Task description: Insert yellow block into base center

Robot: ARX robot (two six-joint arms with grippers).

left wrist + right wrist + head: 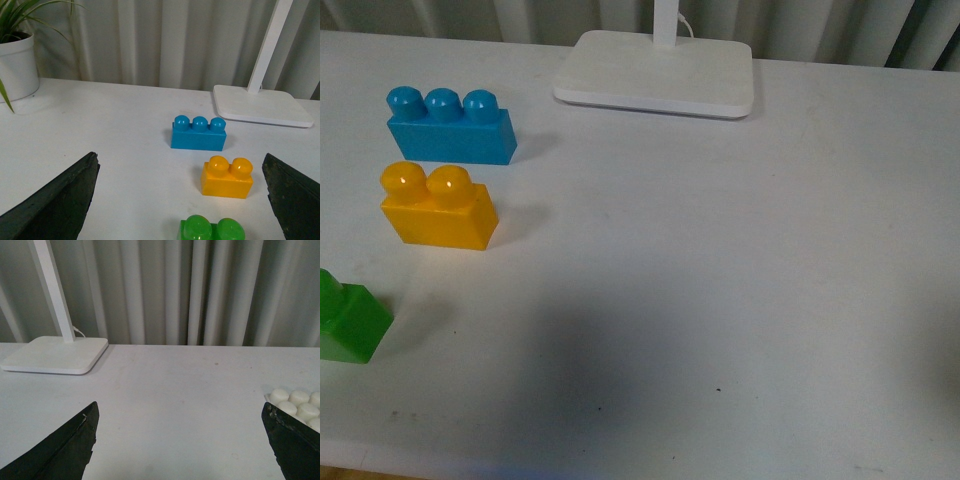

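The yellow block (pixel 438 208) stands upright on the white table at the left, studs up; it also shows in the left wrist view (pixel 227 177). My left gripper (pixel 182 200) is open and empty, above the table, with the yellow block between its spread fingers and ahead of them. The base (pixel 297 404), white with round studs, shows only in the right wrist view, partly hidden behind one dark finger. My right gripper (pixel 180 445) is open and empty over bare table. Neither gripper shows in the front view.
A blue three-stud brick (pixel 450 127) stands just behind the yellow block. A green brick (pixel 348 318) sits at the left edge, in front of it. A white lamp foot (pixel 658 72) lies at the back. A potted plant (pixel 17 55) stands far to one side.
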